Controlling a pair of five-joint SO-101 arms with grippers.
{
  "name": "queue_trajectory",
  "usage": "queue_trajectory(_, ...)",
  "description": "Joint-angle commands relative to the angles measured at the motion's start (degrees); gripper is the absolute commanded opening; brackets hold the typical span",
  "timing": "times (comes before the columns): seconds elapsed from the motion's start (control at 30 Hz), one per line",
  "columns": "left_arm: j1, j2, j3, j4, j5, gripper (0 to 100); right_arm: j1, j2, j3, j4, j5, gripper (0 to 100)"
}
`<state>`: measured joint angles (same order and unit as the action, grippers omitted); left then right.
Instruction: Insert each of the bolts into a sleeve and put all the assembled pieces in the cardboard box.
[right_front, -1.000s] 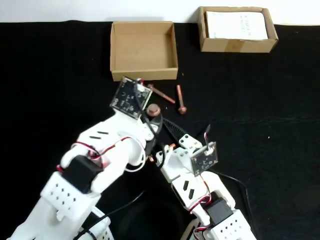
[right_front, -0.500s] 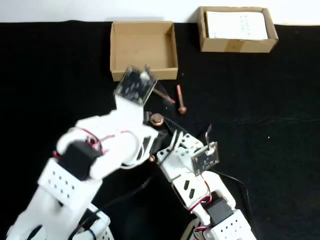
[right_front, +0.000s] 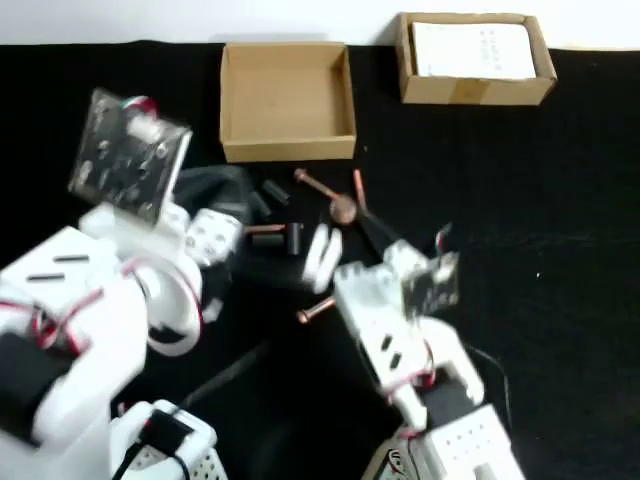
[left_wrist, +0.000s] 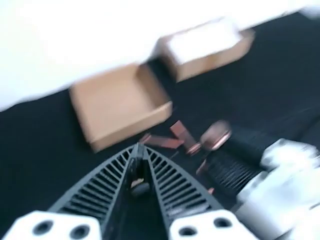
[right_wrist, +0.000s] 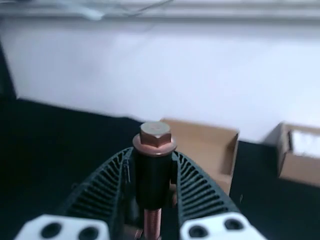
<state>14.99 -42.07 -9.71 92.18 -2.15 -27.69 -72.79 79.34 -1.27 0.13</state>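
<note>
Copper bolt (right_wrist: 154, 137) in sleeve (right_wrist: 151, 180), R jaws

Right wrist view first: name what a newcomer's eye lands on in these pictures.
The right pincer is shut on a black sleeve with a copper bolt standing through it. Beyond it, the open cardboard box sits at the far side of the table, with loose bolts and sleeves strewn before it.

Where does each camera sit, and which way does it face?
High view: fixed above, looking down on left arm, right arm and the cardboard box.
Left wrist view: on the left wrist, facing past the left gripper.
Right wrist view: on the right wrist, facing past the right gripper holding a sleeved bolt.
All three share the box.
</note>
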Motion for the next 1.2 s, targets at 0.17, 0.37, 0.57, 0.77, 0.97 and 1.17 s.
queue_trajectory(0.17,-14.37,-8.92,26.68,-7.91,-5.8,1,5.67,40.22,-22.73,-21.85,0.18,0.6)
queue_trajectory(0.37,-18.68,-24.22,59.56,-27.08,-5.98,1,6.2,67.47,-38.99,-30.99,0.26,0.6)
queue_trajectory(0.57,-20.26,-31.52,90.07,-51.96,-5.98,1,6.29,87.87,-54.64,-38.99,0.35,0.6)
queue_trajectory(0.77,-23.96,-31.08,106.86,-68.75,-5.98,1,7.08,100.79,-67.47,-38.99,3.34,0.6)
queue_trajectory(0.97,-24.4,-31.43,107.21,-69.45,-5.98,1,7.34,110.37,-75.38,-39.08,10.2,0.6)
queue_trajectory(1.17,-24.4,-31.43,107.21,-69.45,-5.98,1,7.25,117.32,-80.66,-39.08,10.29,0.6)
